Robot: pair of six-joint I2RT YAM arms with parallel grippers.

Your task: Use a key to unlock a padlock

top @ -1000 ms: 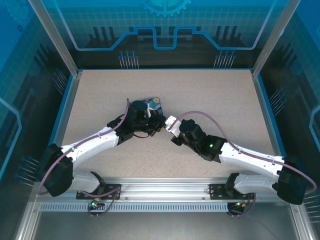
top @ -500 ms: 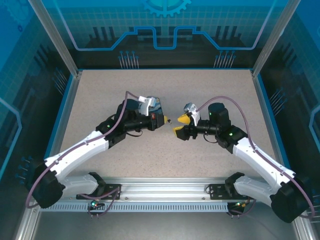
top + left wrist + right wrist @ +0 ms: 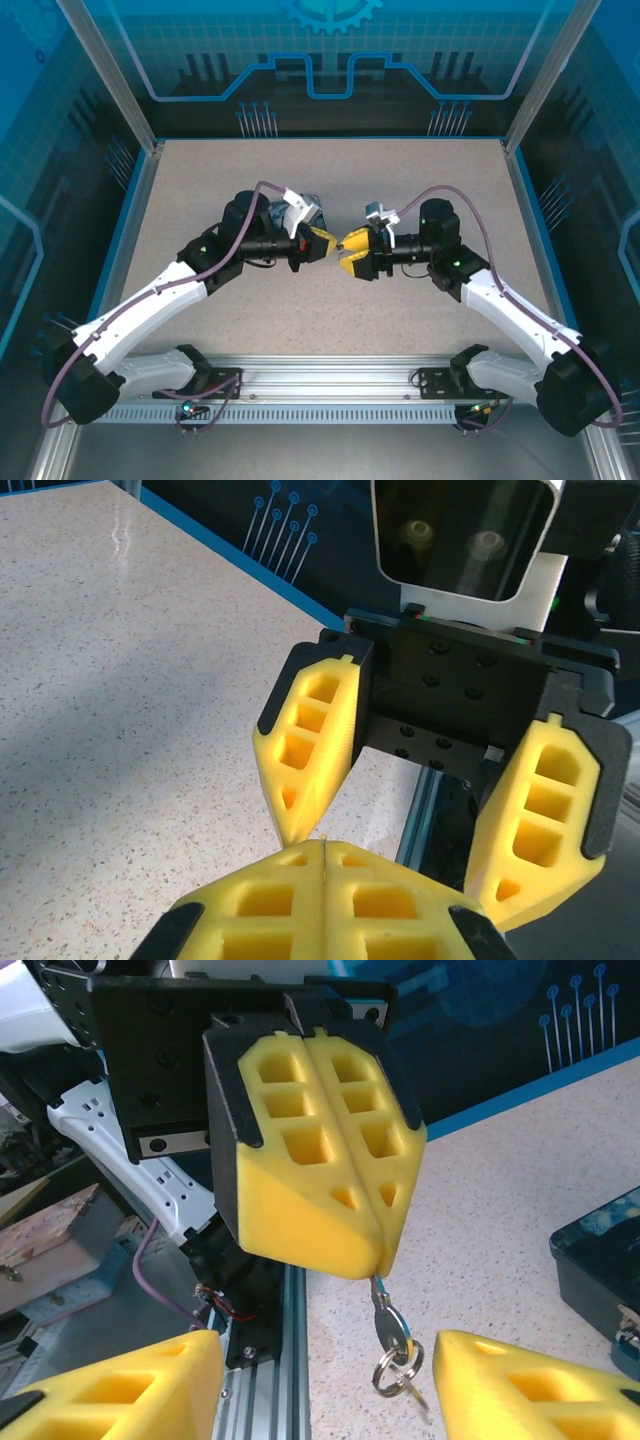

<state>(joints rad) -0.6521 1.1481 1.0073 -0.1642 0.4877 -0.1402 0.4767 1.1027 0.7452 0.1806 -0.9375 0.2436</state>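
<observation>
the left gripper (image 3: 375,1260) is clenched, its yellow pads (image 3: 300,1190) pressed flat together on the blade of the key (image 3: 381,1312). the key pokes out of the fingertips, with its head and a small split ring (image 3: 397,1370) hanging just below them. facing it tip to tip and just apart, the right gripper (image 3: 347,250) stands released, its two fingers spread wide to either side of the key and touching nothing. both are held above the speckled table (image 3: 420,190). off to one side of the right gripper's fingers, on the table, lies a corner of the dark blue tin (image 3: 600,1260). a small pale metal piece (image 3: 626,1328) sits on its near face, too cropped to tell whether it is the padlock.
</observation>
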